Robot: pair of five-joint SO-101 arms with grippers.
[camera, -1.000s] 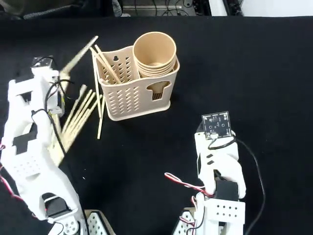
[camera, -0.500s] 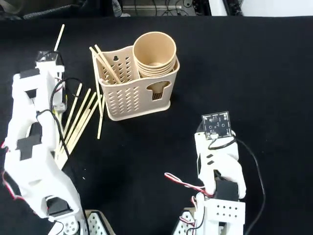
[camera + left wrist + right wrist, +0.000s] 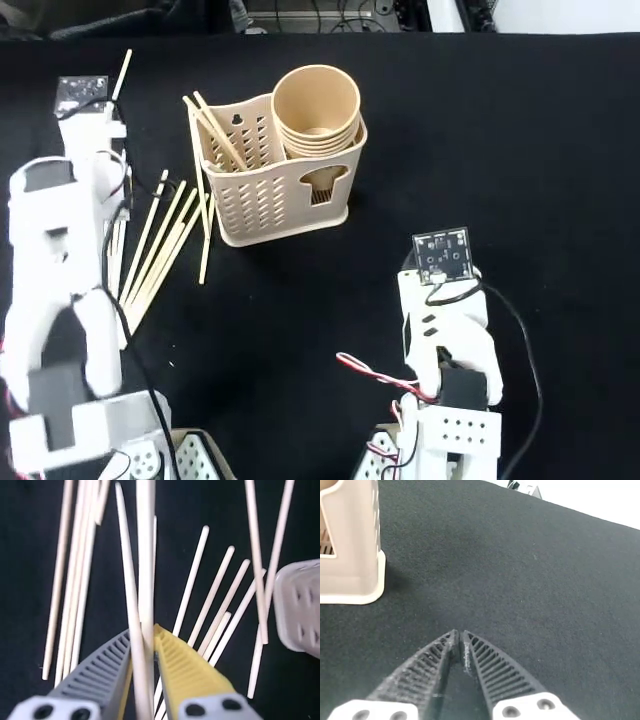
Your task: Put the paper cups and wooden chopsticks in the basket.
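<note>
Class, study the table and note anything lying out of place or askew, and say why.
Loose chopsticks lie fanned at differing angles on the table beside the basket, not inside it. Those already in the basket lean askew over its rim. The stacked cups sit neatly inside.

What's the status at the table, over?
Left gripper shut on chopsticks. Right gripper shut, empty. Paper cups stacked in basket; loose chopsticks on table beside it.
</note>
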